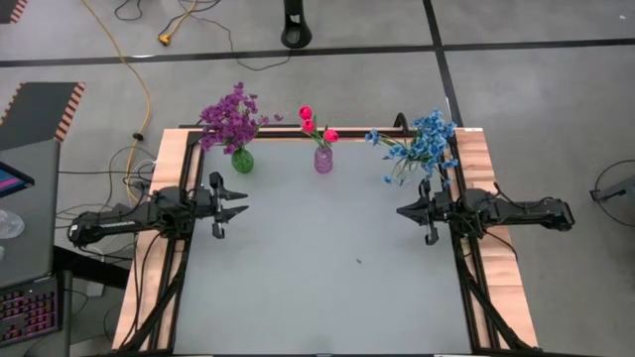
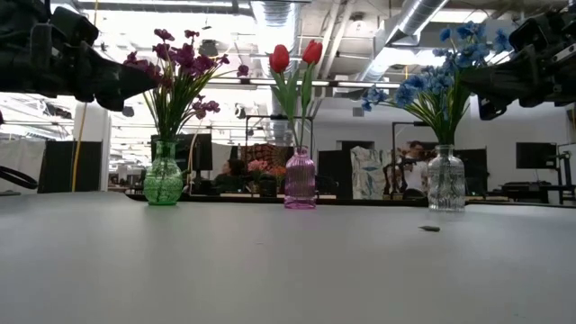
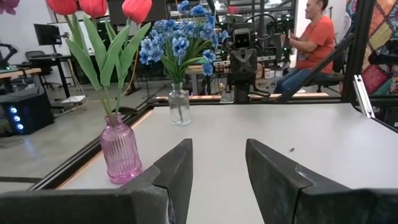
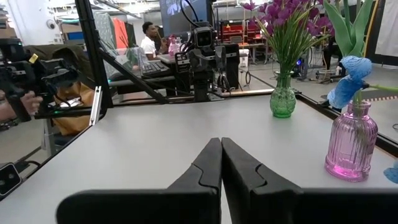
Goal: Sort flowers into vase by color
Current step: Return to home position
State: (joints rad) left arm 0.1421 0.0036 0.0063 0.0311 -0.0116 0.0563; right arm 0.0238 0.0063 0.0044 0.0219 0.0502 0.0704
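Purple flowers (image 1: 230,117) stand with their stems in a green vase (image 1: 241,159) at the far left. Red tulip buds (image 1: 316,124) stand in a pink vase (image 1: 323,160) at the far middle. Blue flowers (image 1: 422,139) stand in a clear vase (image 2: 445,178) at the far right. My left gripper (image 1: 238,201) is open and empty at the table's left side, level with the table (image 3: 217,162). My right gripper (image 1: 402,210) is shut and empty at the right side (image 4: 221,149), near the blue flowers.
A small dark speck (image 1: 359,263) lies on the grey table top (image 1: 317,297). A black frame (image 1: 466,288) runs along the table's edges. A blue cluster (image 4: 349,71) droops close to my right gripper's camera. People sit beyond the table (image 3: 308,43).
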